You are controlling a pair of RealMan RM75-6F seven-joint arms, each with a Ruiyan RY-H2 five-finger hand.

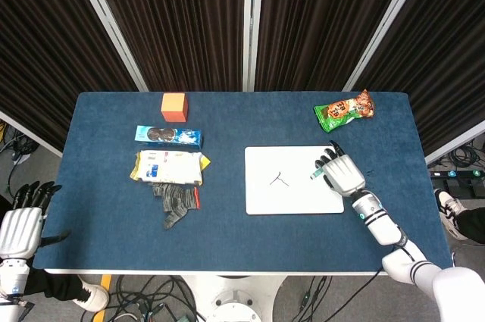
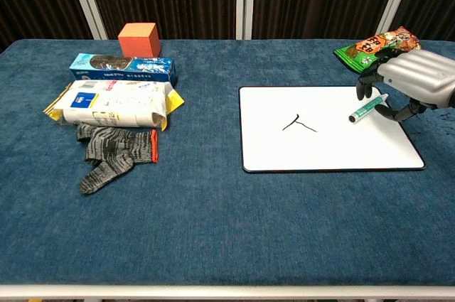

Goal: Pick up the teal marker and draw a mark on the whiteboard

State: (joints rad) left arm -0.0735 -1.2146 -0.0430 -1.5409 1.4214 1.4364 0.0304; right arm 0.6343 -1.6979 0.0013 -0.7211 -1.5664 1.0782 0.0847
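Note:
The teal marker [image 2: 366,109] lies slanted on the right part of the whiteboard [image 2: 313,149], its flat end toward the board's middle. My right hand [image 2: 412,78] hovers just over the marker's tip with fingers spread, and no grip on it shows. In the head view the marker [image 1: 317,173] pokes out left of that hand [image 1: 342,174] on the whiteboard [image 1: 292,197]. A thin black mark [image 2: 299,124] is near the board's centre. My left hand [image 1: 19,227] hangs off the table's left edge, fingers apart and holding nothing.
An orange cube [image 1: 174,107], a blue biscuit box [image 1: 168,136], a white-and-yellow packet [image 1: 170,167] and a grey glove [image 1: 176,202] lie on the left half. A green snack bag [image 1: 345,109] sits at the back right, beyond the board.

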